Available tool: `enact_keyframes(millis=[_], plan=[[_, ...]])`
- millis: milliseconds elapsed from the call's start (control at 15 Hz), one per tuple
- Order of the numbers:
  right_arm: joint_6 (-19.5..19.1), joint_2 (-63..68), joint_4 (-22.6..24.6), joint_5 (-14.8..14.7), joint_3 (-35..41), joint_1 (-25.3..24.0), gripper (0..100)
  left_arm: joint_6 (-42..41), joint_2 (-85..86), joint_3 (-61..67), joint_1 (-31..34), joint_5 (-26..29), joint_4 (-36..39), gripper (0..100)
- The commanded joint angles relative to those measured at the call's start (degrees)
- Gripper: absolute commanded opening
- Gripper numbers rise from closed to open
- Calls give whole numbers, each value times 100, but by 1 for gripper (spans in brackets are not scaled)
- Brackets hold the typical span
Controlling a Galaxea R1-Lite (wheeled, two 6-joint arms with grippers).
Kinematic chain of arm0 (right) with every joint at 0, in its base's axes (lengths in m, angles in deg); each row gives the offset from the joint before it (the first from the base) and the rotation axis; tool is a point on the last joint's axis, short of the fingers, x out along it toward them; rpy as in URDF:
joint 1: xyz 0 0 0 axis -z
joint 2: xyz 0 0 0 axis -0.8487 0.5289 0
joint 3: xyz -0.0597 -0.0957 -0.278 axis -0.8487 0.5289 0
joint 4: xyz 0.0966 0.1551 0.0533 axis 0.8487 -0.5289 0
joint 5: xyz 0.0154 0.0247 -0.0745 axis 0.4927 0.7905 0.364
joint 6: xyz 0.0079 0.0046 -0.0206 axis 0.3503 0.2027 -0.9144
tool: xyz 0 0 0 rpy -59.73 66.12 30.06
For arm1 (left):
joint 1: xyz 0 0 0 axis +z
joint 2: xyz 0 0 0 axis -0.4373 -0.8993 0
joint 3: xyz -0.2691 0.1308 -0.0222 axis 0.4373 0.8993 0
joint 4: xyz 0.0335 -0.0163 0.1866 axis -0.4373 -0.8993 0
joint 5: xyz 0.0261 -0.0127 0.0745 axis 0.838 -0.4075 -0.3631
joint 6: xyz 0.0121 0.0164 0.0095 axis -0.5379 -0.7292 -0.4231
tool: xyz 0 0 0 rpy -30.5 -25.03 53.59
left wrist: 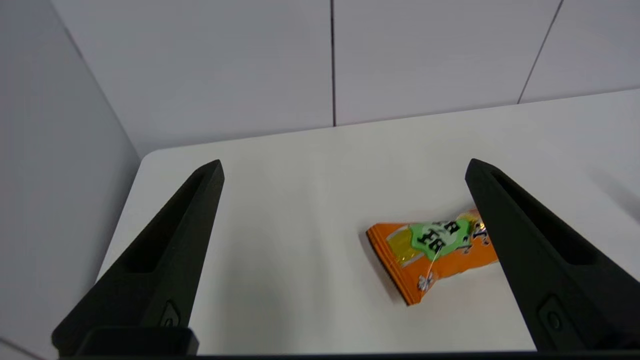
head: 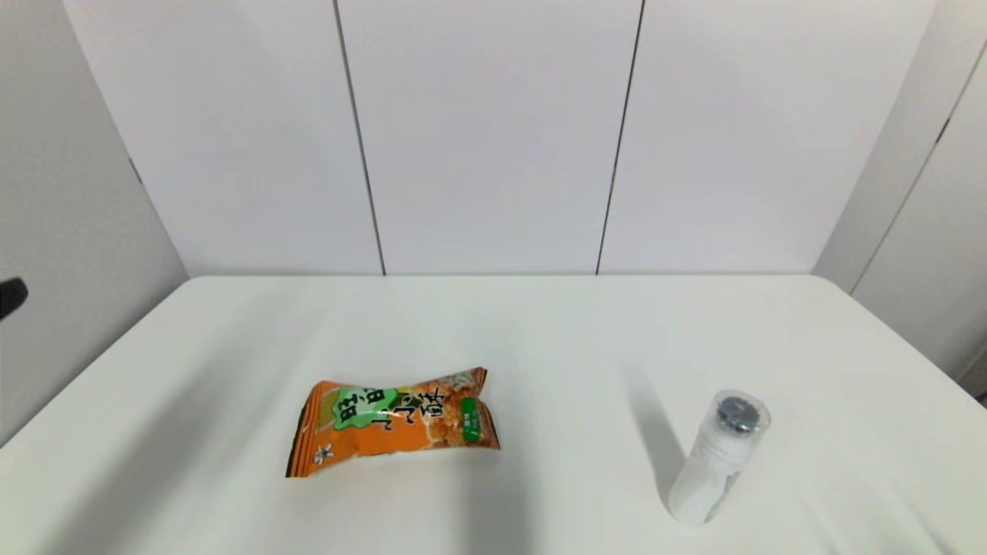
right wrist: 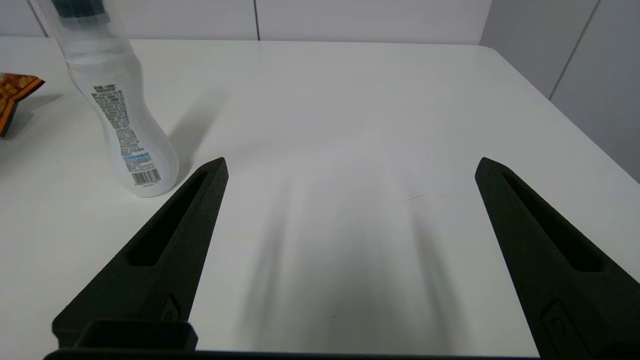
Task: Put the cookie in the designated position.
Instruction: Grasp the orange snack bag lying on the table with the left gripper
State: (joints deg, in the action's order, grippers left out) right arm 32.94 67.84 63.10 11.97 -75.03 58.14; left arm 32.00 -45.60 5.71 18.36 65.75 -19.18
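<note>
The cookie (head: 393, 422), a crinkly orange packet with a green patch and black characters, lies flat on the white table (head: 540, 331) left of centre. In the left wrist view the cookie (left wrist: 430, 250) lies ahead of my left gripper (left wrist: 345, 162), close to one finger, untouched. That gripper is open and empty, hovering over the table's near left part. My right gripper (right wrist: 352, 160) is open and empty too, over bare table beside the bottle; one corner of the cookie (right wrist: 12, 92) shows at the edge of its view.
A white bottle (head: 721, 459) with a dark cap stands upright at the front right; the bottle (right wrist: 117, 110) is close to one right finger. White wall panels enclose the table behind and on both sides. A black part (head: 11, 297) shows at the far left edge.
</note>
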Motion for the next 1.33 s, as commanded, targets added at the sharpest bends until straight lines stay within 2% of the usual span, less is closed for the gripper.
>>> enact_keyframes(millis=[67,333,600,733,800,1000,1133,1333], plan=[[-3,7,2,4,53,1,100,-553,-1928,-2281,-157,674,-1537,100],[-3,7,2,4,53,1,100,-1493,-3018,-3458,-157,1878,-2653,100],[-3,7,2,4,53,1,100,-2724,-3765,-3625,-157,3056,-2987,100],[-3,7,2,4,53,1,100,-3436,-4108,-3713,-157,3469,-3426,100],[-3,7,2,4,53,1,100,-3638,-4187,-3766,-157,3530,-3549,100],[-3,7,2,4,53,1,100,-4965,-4837,-4293,-157,3530,-4499,100],[-3,7,2,4,53,1,100,-5316,-5057,-4390,-166,3530,-5061,100],[-3,7,2,4,53,1,100,-5782,-5426,-4407,-201,3521,-5290,100]])
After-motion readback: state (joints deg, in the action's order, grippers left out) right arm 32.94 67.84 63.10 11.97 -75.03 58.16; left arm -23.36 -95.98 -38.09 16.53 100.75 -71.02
